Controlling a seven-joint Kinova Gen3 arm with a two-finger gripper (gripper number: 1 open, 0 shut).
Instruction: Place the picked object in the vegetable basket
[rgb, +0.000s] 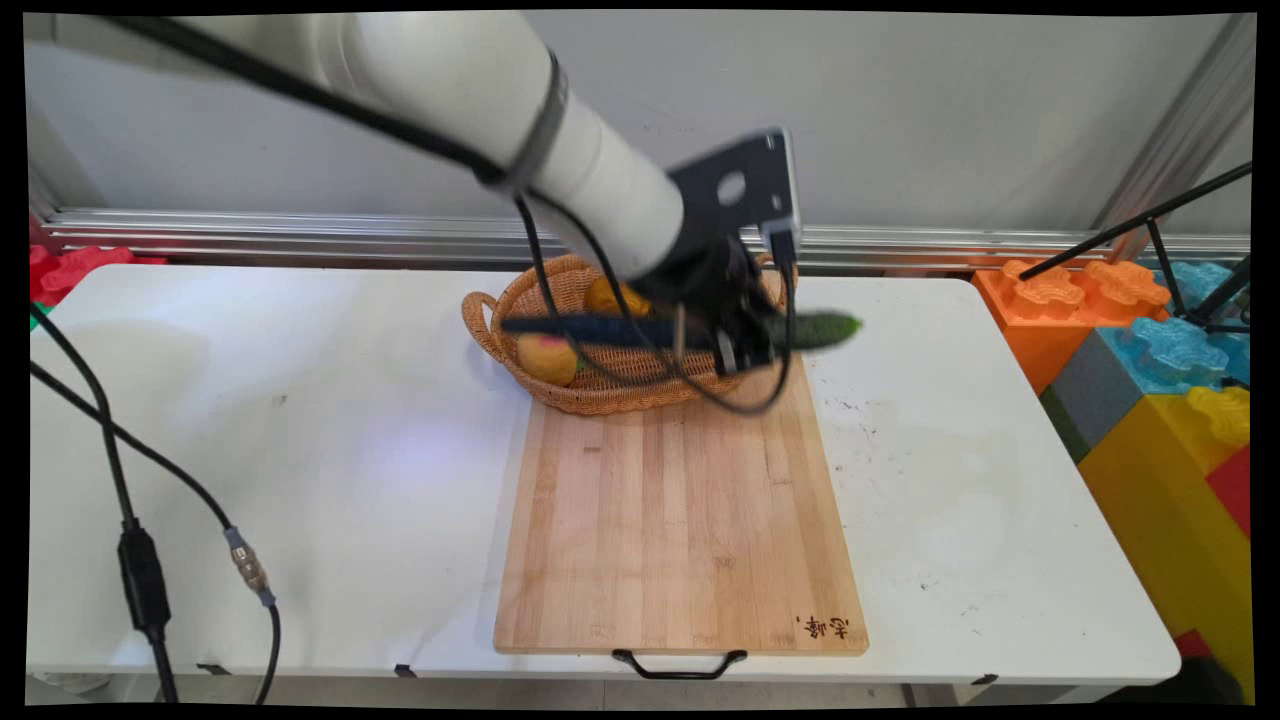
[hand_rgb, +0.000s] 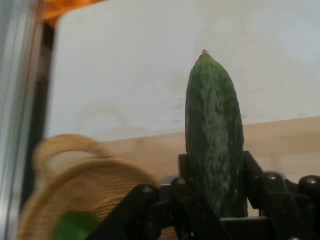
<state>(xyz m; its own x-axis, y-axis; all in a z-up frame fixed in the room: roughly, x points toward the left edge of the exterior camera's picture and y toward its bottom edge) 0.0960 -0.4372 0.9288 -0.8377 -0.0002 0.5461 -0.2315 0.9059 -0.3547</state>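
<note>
grip: gripper (rgb: 765, 345) pinching a cucumber (rgb: 815, 330); in the hand view the fingers (hand_rgb: 252, 172) press on either side of its middle, so it stands straight out from between them, tip away from the hand.

cucumber: held lying level in the air, off every surface, its free end past the fingers toward the table's right. it is clamped around mid-length, with a long part also sticking out the other side of the hand. that part looks dark and runs across the basket.

below fingers: far right corner of the board (rgb: 680, 520), just where it meets the basket (rgb: 600, 390). the cucumber hangs over that seam, neither in the basket nor on the board.

basket: woven, oval, with a loop handle on its far-from-fingers end; sits on the far part of the board. holds two yellow-orange fruits, one (rgb: 546, 358) at the near wall, another (rgb: 612, 297) at the back, half hidden by the arm. hand view shows a green bit (hand_rgb: 70, 227) low inside it, too blurred to name.

board: pale wood, black handle at its near edge, burned mark in the near right corner. nothing but the basket lies on it.

table (rgb: 300, 440): white; board and basket at its middle.

beyond: colored blocks (rgb: 1150, 340) off the right end, well apart from the fingers.
</note>
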